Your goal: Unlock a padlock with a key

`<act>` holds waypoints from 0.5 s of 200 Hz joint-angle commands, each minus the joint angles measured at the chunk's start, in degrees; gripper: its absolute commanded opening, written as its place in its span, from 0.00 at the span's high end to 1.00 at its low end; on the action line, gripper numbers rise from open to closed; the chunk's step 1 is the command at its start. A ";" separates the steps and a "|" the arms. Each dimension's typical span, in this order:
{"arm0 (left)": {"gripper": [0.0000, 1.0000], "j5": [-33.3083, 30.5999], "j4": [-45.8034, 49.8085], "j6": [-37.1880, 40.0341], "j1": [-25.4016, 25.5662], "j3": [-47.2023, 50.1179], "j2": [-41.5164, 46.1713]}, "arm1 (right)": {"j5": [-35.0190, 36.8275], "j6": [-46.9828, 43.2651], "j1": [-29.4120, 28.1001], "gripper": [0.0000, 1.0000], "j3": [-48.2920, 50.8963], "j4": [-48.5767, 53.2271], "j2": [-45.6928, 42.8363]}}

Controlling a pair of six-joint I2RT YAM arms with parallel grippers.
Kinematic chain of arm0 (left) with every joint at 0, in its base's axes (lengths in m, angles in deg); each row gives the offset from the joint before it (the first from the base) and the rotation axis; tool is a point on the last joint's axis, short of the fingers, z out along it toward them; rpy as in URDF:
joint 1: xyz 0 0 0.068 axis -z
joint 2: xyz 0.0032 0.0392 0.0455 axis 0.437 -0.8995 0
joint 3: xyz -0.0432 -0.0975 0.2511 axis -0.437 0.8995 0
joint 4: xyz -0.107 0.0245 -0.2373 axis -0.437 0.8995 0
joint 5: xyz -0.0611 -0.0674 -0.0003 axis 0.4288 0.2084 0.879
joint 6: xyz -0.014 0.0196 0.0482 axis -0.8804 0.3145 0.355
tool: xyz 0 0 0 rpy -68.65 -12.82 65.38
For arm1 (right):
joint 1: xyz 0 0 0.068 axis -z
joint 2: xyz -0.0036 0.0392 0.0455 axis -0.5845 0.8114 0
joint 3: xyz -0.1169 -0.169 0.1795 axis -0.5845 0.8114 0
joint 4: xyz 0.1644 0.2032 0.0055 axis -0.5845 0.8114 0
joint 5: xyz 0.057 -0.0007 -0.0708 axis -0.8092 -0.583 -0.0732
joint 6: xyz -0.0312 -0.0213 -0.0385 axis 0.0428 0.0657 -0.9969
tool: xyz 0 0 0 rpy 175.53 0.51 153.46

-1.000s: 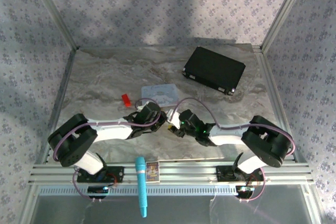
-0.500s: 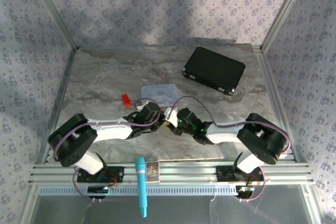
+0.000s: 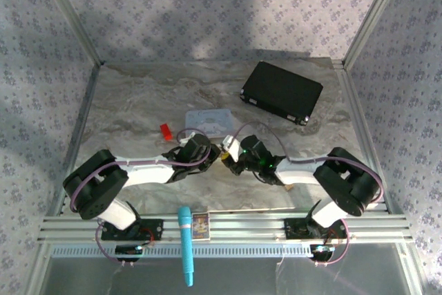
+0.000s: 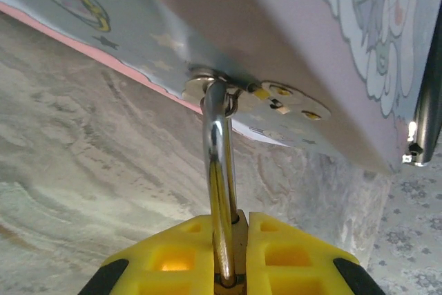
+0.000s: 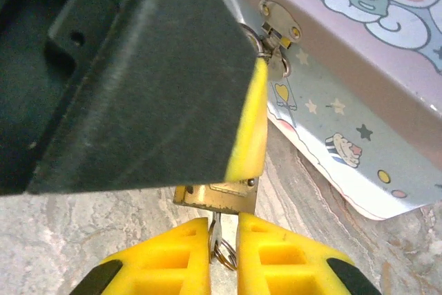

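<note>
Two grippers sit nose to nose at the front wall of the tin, and I'm reading this as the key-turning step. My left gripper is clamped on the padlock, with its yellow pads pinched either side of the brass body. The shackle loops up through the small metal hasp on the tin, so the lock hangs off the tin's latch over the marbled tabletop.

My right gripper comes in under the brass body, fingers drawn in tight on the key, a thin silvery sliver with a wire ring beside it. It looks seated in the keyway, though the entry itself is hidden from me.

Next, I reckon, comes a wrist roll on the right while the left holds the body dead steady. This is small, hard, slippery metal, so with any slack the key may twist in the grip instead of turning the cylinder. The tin is smooth printed sheet metal, pale blue with cartoon stars. The fingers are pocketed yellow plastic.
</note>
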 commanded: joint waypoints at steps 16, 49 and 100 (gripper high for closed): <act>1.00 2.55 -0.92 1.58 0.34 0.71 1.86 | -4.81 7.28 6.04 0.85 1.31 -1.00 -0.45; 1.00 2.82 -1.76 1.30 0.36 1.28 1.37 | -9.82 10.81 9.12 0.85 1.57 -2.18 0.12; 1.00 2.16 -1.72 1.07 0.39 2.17 1.21 | -13.36 14.13 12.74 0.81 2.20 -2.98 0.66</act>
